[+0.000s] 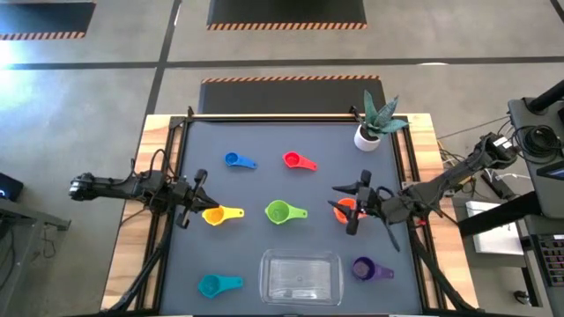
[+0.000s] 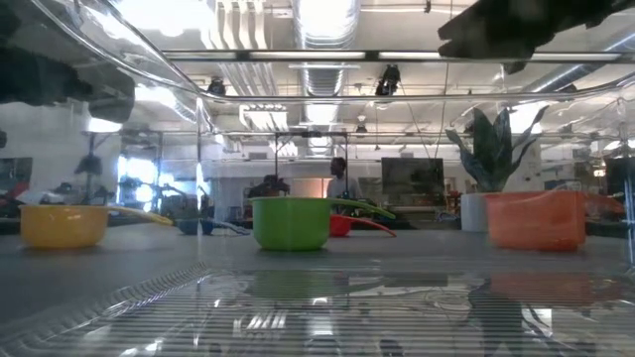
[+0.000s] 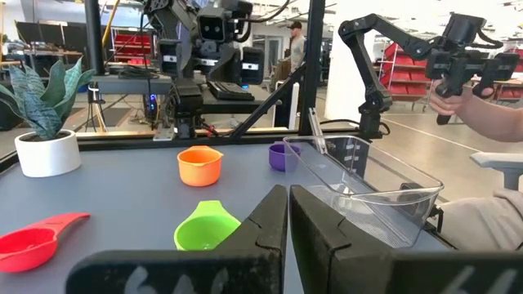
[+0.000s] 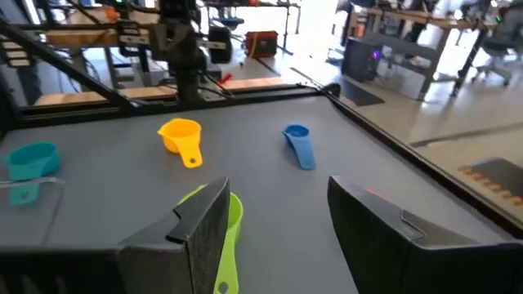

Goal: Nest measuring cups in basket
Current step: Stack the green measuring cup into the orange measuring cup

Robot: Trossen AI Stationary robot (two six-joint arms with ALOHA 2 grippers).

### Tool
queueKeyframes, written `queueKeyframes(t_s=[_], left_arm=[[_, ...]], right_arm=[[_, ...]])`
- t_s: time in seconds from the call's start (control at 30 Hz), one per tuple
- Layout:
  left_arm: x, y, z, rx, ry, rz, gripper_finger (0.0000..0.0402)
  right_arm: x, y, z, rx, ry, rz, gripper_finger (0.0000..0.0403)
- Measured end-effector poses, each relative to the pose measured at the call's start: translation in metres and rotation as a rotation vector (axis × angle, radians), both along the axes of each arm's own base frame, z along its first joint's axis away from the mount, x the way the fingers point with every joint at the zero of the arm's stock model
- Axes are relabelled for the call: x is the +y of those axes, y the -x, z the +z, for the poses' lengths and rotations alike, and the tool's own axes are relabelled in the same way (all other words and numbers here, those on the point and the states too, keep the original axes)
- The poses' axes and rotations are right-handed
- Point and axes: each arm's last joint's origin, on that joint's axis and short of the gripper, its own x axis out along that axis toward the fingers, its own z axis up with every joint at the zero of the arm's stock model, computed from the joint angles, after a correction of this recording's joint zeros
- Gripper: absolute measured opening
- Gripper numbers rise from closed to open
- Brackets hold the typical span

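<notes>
Seven measuring cups stand on their bases on the dark mat: blue (image 1: pixel 233 159), red (image 1: pixel 293 159), yellow (image 1: pixel 214 214), green (image 1: pixel 278 211), orange (image 1: pixel 344 210), teal (image 1: pixel 211 285) and purple (image 1: pixel 363 269). The clear basket (image 1: pixel 300 277) stands at the near edge with no cup in it. My right gripper (image 1: pixel 351 207) is open and hovers over the orange cup, well above it in the low view; its fingers (image 4: pixel 204 220) point toward the green cup (image 4: pixel 225 220). My left gripper (image 1: pixel 198 207) is shut (image 3: pixel 286 220), raised beside the yellow cup.
A white pot with a spiky plant (image 1: pixel 367 135) stands at the far right corner. Black rails (image 1: pixel 181 176) run along the mat's left, right and far sides. Beyond the table a person's hand (image 3: pixel 458 98) holds a handle.
</notes>
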Motion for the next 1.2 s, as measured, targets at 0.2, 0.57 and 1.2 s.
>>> queueKeyframes(t_s=[0.2,0.57,1.2], left_arm=[[0.000,0.000,0.000,0.000,0.000,0.000,0.0000],[0.000,0.000,0.000,0.000,0.000,0.000,0.0000],[0.000,0.000,0.000,0.000,0.000,0.000,0.0000]], right_arm=[[0.000,-0.005,-0.008,0.029,0.001,-0.011,0.0199],[-0.003,-0.010,-0.012,0.034,-0.025,-0.046,0.0199],[-0.012,-0.018,-0.010,0.043,0.004,-0.081,0.0199]])
